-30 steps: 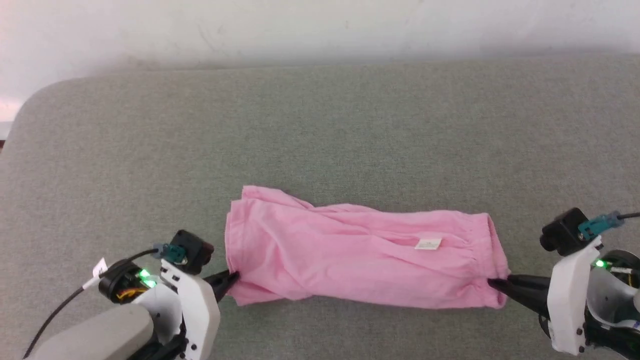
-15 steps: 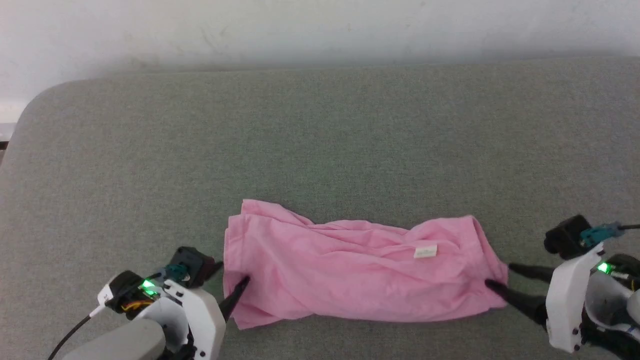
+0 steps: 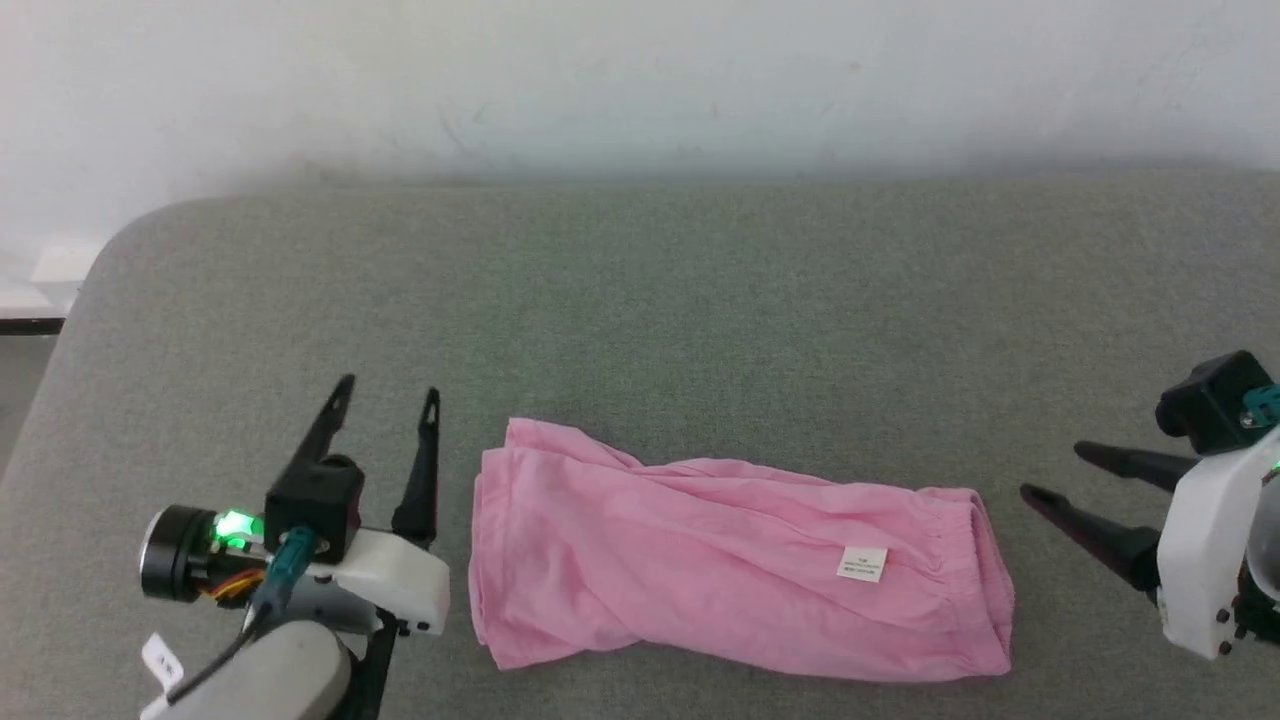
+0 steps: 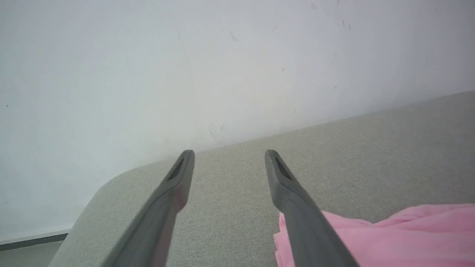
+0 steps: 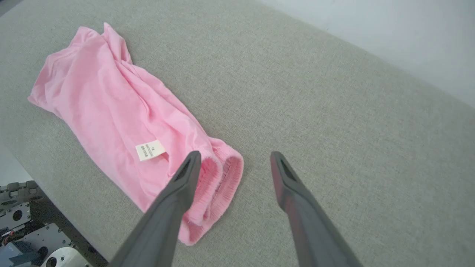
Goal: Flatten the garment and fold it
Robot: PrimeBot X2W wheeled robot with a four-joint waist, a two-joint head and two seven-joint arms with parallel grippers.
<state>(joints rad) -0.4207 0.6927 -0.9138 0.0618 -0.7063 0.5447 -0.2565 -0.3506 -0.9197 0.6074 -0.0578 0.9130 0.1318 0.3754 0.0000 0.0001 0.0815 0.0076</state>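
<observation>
The garment, light pink shorts folded into a long strip, lies on the grey cushion with its gathered waistband at the right and a small white label facing up. My left gripper stands open just left of the garment, fingers pointing away from me, touching nothing. My right gripper is open to the right of the waistband, fingers pointing left, holding nothing. In the right wrist view the garment lies left of my open right gripper, its waistband beside the left finger.
A pale wall runs behind the cushion. The cushion's rounded left corner drops off to the floor. Part of my base shows below the cushion's near edge in the right wrist view.
Both grippers opened and let go of the garment's ends, then drew back from it. The left gripper turned its fingers away from me. The garment settled flat. The camera shifted.
</observation>
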